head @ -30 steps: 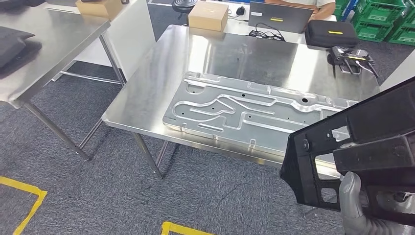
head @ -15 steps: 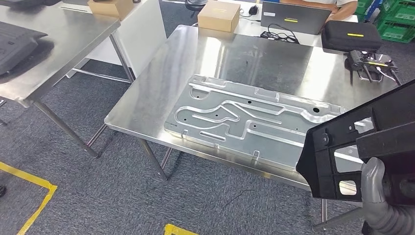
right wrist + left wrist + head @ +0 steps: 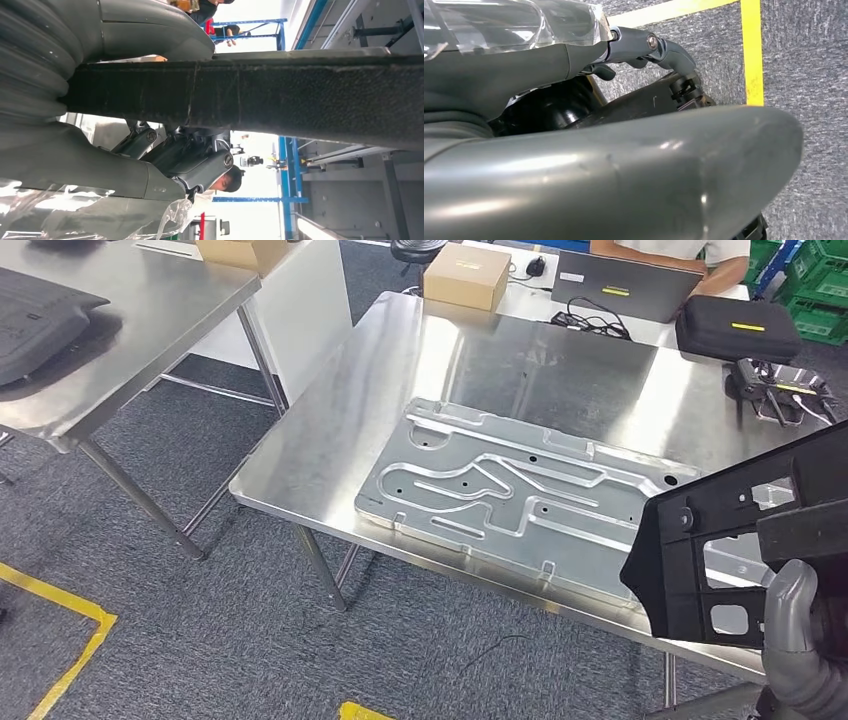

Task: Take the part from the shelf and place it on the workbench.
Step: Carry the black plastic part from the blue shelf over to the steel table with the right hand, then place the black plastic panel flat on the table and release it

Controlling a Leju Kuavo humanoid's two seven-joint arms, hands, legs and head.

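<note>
Head view: right hand [image 3: 800,640] is gripping the black part [image 3: 740,540], hanging over the counter [image 3: 330,440] edge beside a metal plate [image 3: 510,490].
Left wrist view: left hand [image 3: 634,170], fingers — cannot tell.
Right wrist view: fingers [image 3: 195,165] are clamping the part.

Your black part [image 3: 745,540], a flat frame with cut-outs, hangs tilted over the steel workbench's [image 3: 330,440] near right corner.

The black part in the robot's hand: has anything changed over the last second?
The whole head view shifted, so the camera moved; the workbench and metal plate did not. The right hand still holds the black part, which sits further toward the picture's right edge than before.
</note>
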